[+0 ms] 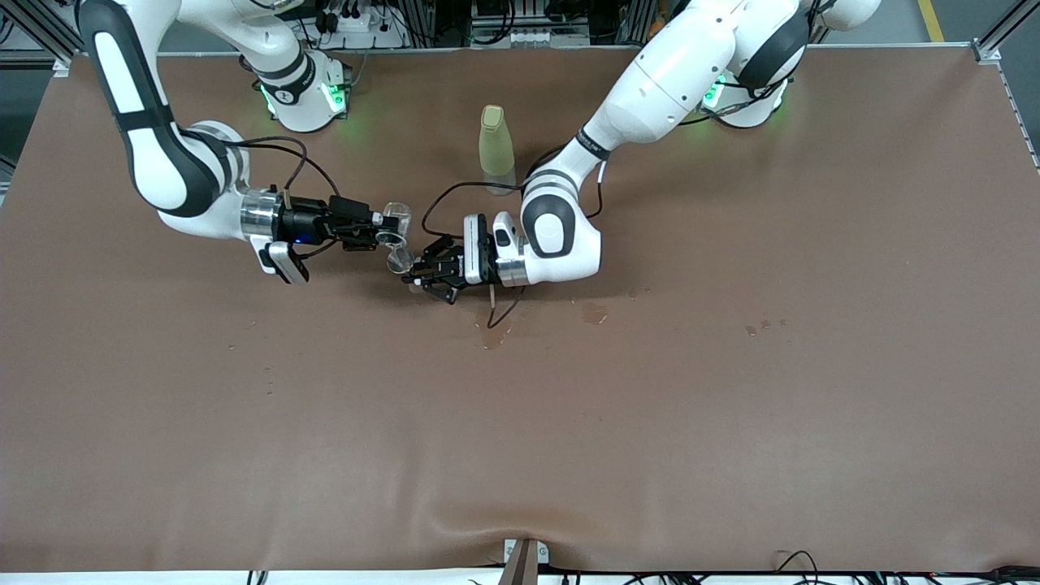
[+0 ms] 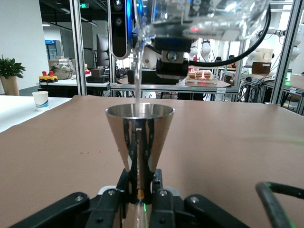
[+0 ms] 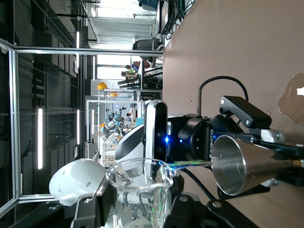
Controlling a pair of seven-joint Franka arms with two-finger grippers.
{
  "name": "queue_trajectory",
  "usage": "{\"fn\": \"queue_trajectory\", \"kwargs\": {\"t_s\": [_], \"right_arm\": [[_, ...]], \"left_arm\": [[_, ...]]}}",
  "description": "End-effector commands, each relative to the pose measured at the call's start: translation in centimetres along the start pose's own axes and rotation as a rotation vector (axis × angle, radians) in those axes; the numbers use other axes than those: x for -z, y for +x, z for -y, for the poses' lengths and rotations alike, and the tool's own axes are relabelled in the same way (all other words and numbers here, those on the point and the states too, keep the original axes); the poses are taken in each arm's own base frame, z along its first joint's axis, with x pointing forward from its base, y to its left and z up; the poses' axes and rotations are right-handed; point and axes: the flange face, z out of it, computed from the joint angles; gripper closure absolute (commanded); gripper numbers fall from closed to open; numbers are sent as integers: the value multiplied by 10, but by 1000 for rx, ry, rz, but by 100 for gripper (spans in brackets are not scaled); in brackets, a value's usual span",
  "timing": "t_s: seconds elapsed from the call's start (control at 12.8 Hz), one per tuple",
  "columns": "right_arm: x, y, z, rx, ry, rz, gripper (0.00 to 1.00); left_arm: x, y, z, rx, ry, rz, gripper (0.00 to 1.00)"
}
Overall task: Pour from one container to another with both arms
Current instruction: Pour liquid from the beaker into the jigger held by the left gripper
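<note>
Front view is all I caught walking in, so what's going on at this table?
A pour is under way. The right gripper is shut on the clear glass cup, tipped over the metal jigger, which the left gripper grips at its waist. A thin stream of liquid runs into the jigger's rim. A pale yellow-green bottle stands upright, farther from the front camera.

Pour in progress, left wrist view.
Left gripper [image 2: 139,197] clamps the waist of the upright metal jigger [image 2: 139,137]; tilted clear glass cup [image 2: 209,16] above it, thin stream falling into the jigger's rim. Brown table [image 2: 228,142]; paper cup [image 2: 41,100] on a white surface off the table's edge.
</note>
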Motion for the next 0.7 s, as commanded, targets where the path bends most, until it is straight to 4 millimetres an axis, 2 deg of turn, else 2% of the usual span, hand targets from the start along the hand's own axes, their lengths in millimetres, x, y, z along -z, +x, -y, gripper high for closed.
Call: {"fn": "queue_trajectory", "kwargs": {"t_s": [0.0,0.23,0.47,0.63], "right_arm": [[-6,7,1,-31,12,-7,82],[-5,8,0,-72,11,-9,83],[-6,16,9,-135,15,-8,82],[-5,18,2,-169,9,-8,82]], "left_arm": [[-3,3,1,9,24,-13,100],[-3,4,0,8,22,-14,100],[-4,3,-1,11,22,-14,100],[-5,3,-2,23,30,-21,100]]}}
